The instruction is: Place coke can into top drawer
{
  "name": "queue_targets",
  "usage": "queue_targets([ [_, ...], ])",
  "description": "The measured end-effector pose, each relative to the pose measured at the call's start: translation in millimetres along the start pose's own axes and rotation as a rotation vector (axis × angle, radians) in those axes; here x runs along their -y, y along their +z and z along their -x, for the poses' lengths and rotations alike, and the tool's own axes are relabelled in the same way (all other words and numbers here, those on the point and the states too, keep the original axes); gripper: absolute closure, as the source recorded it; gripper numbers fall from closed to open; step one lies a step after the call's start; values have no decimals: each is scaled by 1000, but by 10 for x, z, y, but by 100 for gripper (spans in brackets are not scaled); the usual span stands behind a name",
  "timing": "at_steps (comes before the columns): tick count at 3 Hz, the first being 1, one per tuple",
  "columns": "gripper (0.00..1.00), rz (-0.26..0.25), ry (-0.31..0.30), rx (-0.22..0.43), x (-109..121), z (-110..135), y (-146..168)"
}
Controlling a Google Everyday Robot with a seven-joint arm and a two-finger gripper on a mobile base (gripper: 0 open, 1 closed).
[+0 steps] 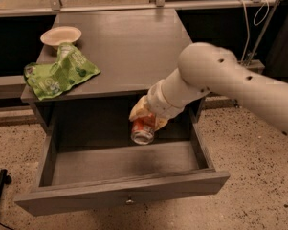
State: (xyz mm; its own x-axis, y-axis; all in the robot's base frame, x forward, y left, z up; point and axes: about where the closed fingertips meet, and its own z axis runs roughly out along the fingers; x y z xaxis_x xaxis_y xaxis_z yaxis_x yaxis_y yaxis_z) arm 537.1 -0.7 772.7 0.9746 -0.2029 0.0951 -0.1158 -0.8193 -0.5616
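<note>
The coke can [143, 130] is red-orange with a silver end that faces the camera. My gripper [145, 117] is shut on the can and holds it inside the open top drawer [124, 195], near the back at the middle right, just above the drawer floor. The drawer is pulled far out, with a small round knob [129, 201] on its front panel. My white arm [215, 78] comes in from the right over the cabinet's front edge.
A green snack bag [60, 73] lies on the left of the grey cabinet top [129, 42]. A pale bowl [60, 35] stands behind it. A rail runs along the back. The floor is speckled.
</note>
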Motion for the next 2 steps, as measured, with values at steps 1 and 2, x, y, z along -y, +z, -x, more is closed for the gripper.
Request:
queue_targets([
  [1,100,20,-111,19,-297,92,650],
  [2,100,47,-138,51,-625,141,1048],
])
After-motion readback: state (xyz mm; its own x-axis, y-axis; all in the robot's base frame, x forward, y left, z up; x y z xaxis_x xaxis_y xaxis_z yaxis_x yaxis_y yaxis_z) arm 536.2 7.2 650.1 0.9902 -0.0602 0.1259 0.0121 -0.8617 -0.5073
